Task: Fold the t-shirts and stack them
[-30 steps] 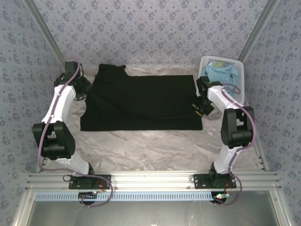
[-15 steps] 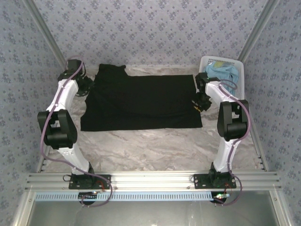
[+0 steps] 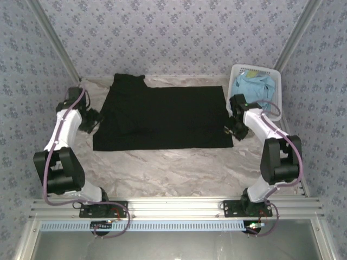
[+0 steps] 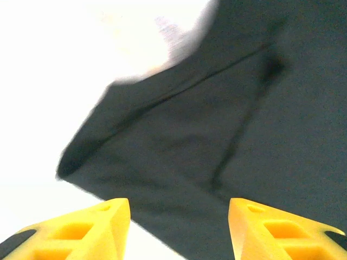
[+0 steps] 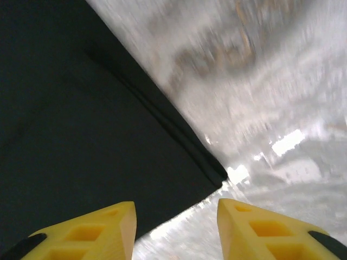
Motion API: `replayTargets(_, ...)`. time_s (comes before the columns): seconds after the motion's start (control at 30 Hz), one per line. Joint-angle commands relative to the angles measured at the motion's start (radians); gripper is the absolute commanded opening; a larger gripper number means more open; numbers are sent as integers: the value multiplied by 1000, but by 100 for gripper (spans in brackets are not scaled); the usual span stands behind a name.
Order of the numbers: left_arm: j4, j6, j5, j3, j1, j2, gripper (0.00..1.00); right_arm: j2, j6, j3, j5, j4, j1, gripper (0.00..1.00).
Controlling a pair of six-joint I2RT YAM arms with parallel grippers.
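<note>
The black t-shirt (image 3: 162, 116) was seen spread flat across the far half of the marbled table (image 3: 173, 168), roughly rectangular, with a narrower part reaching toward the back wall at its far left corner; no print could be made out on the upward face. The light blue t-shirt (image 3: 255, 85) was found crumpled inside the white lattice basket (image 3: 274, 73) at the far right of the table, just beyond the black shirt's right edge. The left gripper (image 3: 93, 120) was positioned at the shirt's left edge, and in the left wrist view its yellow fingers (image 4: 87, 233) were shown spread apart with nothing pinched between them, above a layered edge and a seam of the black cloth. The right gripper (image 3: 234, 129) was placed at the shirt's near right corner; in the right wrist view its yellow fingers (image 5: 92, 230) were likewise held apart and empty, with the corner of the dark fabric lying on the marbled surface below and ahead of them.
</note>
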Motion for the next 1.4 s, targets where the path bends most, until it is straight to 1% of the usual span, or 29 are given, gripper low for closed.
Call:
replayTargets(0.0, -97, -20, 35, -104, 67, -12, 53, -31, -62, -102, -94, 49, -7, 51)
replayTargets(0.1, -69, -25, 84, -180, 124, -2, 54, -23, -105, -135, -121, 65, -23, 59)
replayTargets(0.13, -48, -29, 103, -204, 137, 4, 54, -15, -109, -144, -121, 68, -28, 59)
replayTargets(0.2, 4, -41, 132, -244, 152, 30, 54, 2, -111, -164, -130, 89, -44, 59)
replayTargets(0.3, 91, -59, 161, -266, 151, 74, 53, 29, -116, -172, -134, 110, -61, 58)
replayTargets(0.4, 131, -65, 172, -244, 151, 133, 48, 55, -121, -159, -120, 103, -66, 56)
replayTargets(0.53, 142, -49, 146, -206, 151, 194, 38, 86, -122, -147, -106, 122, -68, 54)
replayTargets(0.6, 158, -48, 139, -201, 150, 204, 34, 108, -122, -138, -103, 146, -68, 49)
replayTargets(0.73, 177, -43, 116, -197, 150, 216, 24, 143, -134, -103, -60, 169, -63, 34)
replayTargets(0.87, 178, -40, 87, -200, 150, 214, 12, 140, -145, -84, -22, 166, -51, 19)
replayTargets(0.9, 209, -43, 85, -202, 151, 209, 9, 134, -146, -84, -13, 171, -48, 15)
replayTargets(0.97, 217, -48, 80, -206, 149, 196, 1, 124, -145, -86, -3, 169, -43, 5)
replayTargets(1.0, 217, -49, 77, -207, 150, 189, 0, 119, -141, -86, 4, 162, -40, 0)
replayTargets(1.17, 148, -73, 45, -232, 149, 126, 0, 86, -91, -108, 16, 95, -29, 0)
replayTargets(1.37, 65, -173, -17, -392, 149, -66, 0, 8, 2, -179, 23, -35, -11, 0)
